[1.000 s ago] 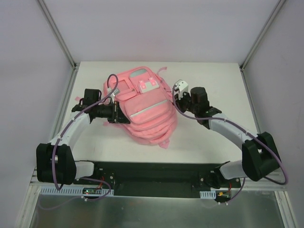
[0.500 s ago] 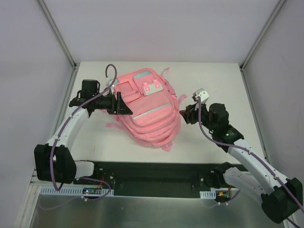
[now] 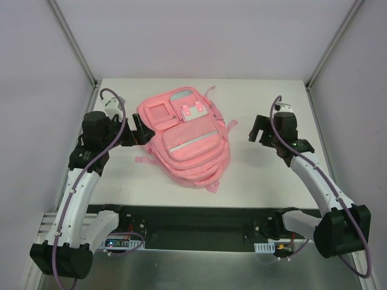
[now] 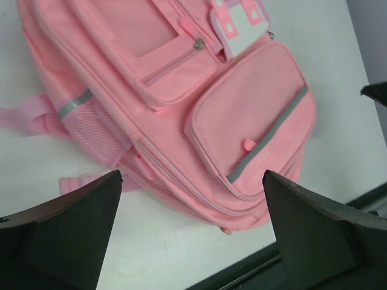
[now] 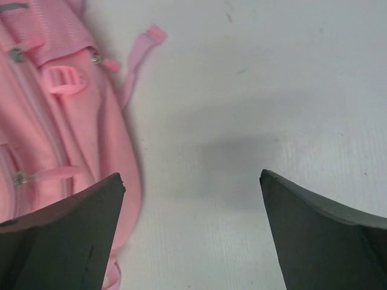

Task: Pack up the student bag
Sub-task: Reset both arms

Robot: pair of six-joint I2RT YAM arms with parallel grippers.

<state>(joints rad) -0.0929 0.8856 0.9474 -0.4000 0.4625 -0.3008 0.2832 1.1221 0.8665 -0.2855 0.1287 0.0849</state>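
Both arms have pulled back from the bag point(image 3: 187, 142), leaving it flat mid-frame on the counter point(image 3: 260, 175), your left gripper point(image 3: 142, 128) and right gripper point(image 3: 254, 130) wide and empty either side, likely ready to regrasp.

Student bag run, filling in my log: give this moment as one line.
bag: student bag lying on table | left gripper: open, empty, at bag's edge | right gripper: open, empty, apart from bag

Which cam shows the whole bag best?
Top external: the bag lies fully in frame. Left wrist shows most of the bag close up, cropped. Right wrist catches just one edge with a strap and buckle.
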